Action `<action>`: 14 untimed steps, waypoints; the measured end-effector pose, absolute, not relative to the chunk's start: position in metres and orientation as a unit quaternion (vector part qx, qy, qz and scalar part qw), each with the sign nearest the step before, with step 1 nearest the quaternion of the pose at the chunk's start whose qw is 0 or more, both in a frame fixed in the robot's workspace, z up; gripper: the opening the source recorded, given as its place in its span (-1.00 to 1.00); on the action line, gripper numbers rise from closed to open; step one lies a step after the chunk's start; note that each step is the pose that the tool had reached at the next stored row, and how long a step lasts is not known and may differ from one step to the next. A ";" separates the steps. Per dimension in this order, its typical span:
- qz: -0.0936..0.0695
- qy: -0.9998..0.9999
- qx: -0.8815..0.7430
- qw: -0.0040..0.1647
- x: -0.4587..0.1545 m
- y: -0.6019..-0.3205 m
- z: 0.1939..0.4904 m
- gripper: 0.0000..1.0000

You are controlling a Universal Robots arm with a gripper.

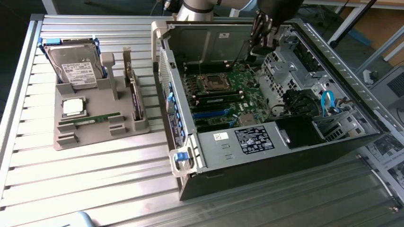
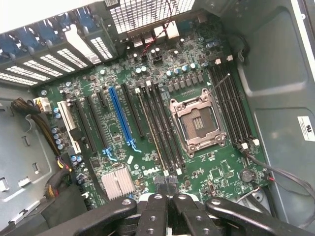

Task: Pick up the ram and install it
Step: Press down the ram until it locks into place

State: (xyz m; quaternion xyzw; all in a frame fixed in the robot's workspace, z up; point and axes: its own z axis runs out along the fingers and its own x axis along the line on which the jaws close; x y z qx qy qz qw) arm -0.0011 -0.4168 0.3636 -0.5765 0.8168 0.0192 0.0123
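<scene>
The ribbed aluminium worktop carries an open black computer case and, on the exterior view's left, a grey plastic holder tray. In the tray's front slot lies the ram, a long thin green circuit-board stick, well apart from the arm. The wrist view shows the green motherboard and its empty silver CPU socket close up. The black gripper hangs over the board, fingers clenched together on nothing.

Black end effector, silver-grey arm
</scene>
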 end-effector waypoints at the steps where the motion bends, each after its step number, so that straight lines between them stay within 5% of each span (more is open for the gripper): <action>1: 0.019 0.818 -0.575 0.012 -0.001 -0.417 0.364 -0.79; 14: 0.019 0.828 -0.561 0.013 -0.002 -0.417 0.364 -0.79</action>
